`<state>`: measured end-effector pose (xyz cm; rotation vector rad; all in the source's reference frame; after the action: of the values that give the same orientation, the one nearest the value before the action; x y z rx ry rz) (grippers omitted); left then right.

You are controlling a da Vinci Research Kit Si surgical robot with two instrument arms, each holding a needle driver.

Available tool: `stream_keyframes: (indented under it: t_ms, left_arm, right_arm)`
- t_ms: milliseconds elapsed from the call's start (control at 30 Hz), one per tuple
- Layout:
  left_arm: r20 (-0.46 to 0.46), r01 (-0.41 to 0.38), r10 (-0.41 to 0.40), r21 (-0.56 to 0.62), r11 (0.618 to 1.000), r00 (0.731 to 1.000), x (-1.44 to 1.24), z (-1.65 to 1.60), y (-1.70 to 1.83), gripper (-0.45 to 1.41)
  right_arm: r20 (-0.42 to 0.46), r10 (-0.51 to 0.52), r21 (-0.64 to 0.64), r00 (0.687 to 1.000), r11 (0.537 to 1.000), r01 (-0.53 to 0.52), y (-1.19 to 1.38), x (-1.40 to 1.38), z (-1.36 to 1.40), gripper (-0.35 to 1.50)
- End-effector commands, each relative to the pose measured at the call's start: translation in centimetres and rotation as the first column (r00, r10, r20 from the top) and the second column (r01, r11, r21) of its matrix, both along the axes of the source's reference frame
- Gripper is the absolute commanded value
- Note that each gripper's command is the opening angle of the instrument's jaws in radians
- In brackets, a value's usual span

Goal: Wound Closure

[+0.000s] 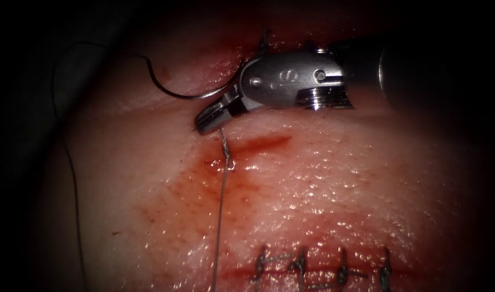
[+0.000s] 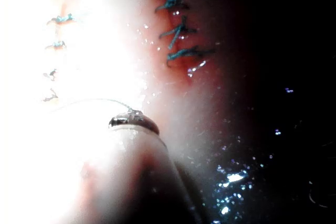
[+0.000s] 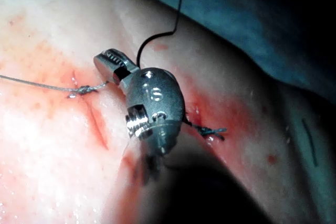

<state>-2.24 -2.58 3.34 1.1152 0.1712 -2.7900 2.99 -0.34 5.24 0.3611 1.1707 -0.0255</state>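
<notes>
Dark thread (image 1: 69,157) runs down the far left of the endoscope view, off the edge of the tissue (image 1: 339,189), then arcs over at the top towards the needle (image 1: 174,93). The needle is a thin steel curve lying above the tissue surface, up and to the left of a short red cut (image 1: 263,143). I see no part of it buried in the tissue. Its left end hooks upward where the thread seems to join it. Its right end goes behind the pincer (image 1: 204,121) of the right tool (image 1: 291,81), which comes in from the right. The pincer is closed narrow but does not grip the needle, which only passes behind it near the hinge.

A grey strand (image 1: 220,205) drops from under the pincer's tip, passes a small knot (image 1: 228,158) and crosses a smear of red fluid (image 1: 204,178) to the lower edge. Whether the pincer pinches this strand I cannot tell. Lower right, a row of dark stitches (image 1: 323,267) closes a second, longer cut.

In the left wrist view the left tool (image 2: 134,121) is a blurred shape. Whether it holds anything I cannot tell.

By my judgement, the needle is light, stiff and slick with fluid, so it would tend to swivel in a grip near its end. A hold square across the body, some way back from the thread end, should be steadier. The thread is limp and could fray if crushed. The tissue is soft, wet and easily torn.
</notes>
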Motion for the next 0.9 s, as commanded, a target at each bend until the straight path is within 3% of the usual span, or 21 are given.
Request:
stream_keyframes:
  t_ms: [33,133,333,467,500,567,600,900]
  left_arm:
    - [-0.001,0.013,-0.013,-0.016,1.000,1.000,-0.05,0.01,0.05,-0.45]
    - [0.009,0.025,-0.025,-0.045,0.999,1.000,-0.02,-0.12,0.31,-0.45]
    - [-0.007,0.079,-0.081,-0.152,0.985,0.997,0.10,-0.26,0.93,-0.45]
    - [-0.031,0.110,-0.120,-0.216,0.970,0.992,0.21,-0.26,1.32,-0.45]
    - [-0.036,0.112,-0.123,-0.225,0.968,0.992,0.23,-0.25,1.38,-0.45]
    - [-0.039,0.110,-0.122,-0.228,0.967,0.992,0.26,-0.22,1.52,-0.45]
    - [-0.038,0.120,-0.132,-0.226,0.967,0.991,0.27,-0.17,1.65,-0.45]
    - [-0.051,0.127,-0.141,-0.213,0.969,0.989,0.38,0.14,2.10,-0.45]
  right_arm:
    - [-0.015,0.018,0.008,1.000,1.000,-0.018,0.02,0.09,0.04,1.01]
    - [-0.061,0.074,0.030,0.995,0.997,-0.072,0.13,0.04,0.02,1.18]
    - [-0.094,0.197,0.065,0.976,0.979,-0.192,0.33,-0.26,-0.10,1.16]
    - [-0.127,0.277,0.060,0.952,0.961,-0.271,0.26,-0.48,-0.16,0.69]
    - [-0.136,0.277,0.057,0.951,0.961,-0.271,0.21,-0.51,-0.16,0.41]
    - [-0.154,0.276,0.061,0.949,0.961,-0.270,0.12,-0.53,-0.14,0.07]
    - [-0.179,0.277,0.062,0.944,0.961,-0.271,0.02,-0.51,-0.11,-0.30]
    - [-0.258,0.290,0.067,0.921,0.957,-0.283,-0.18,-0.22,0.02,-0.35]
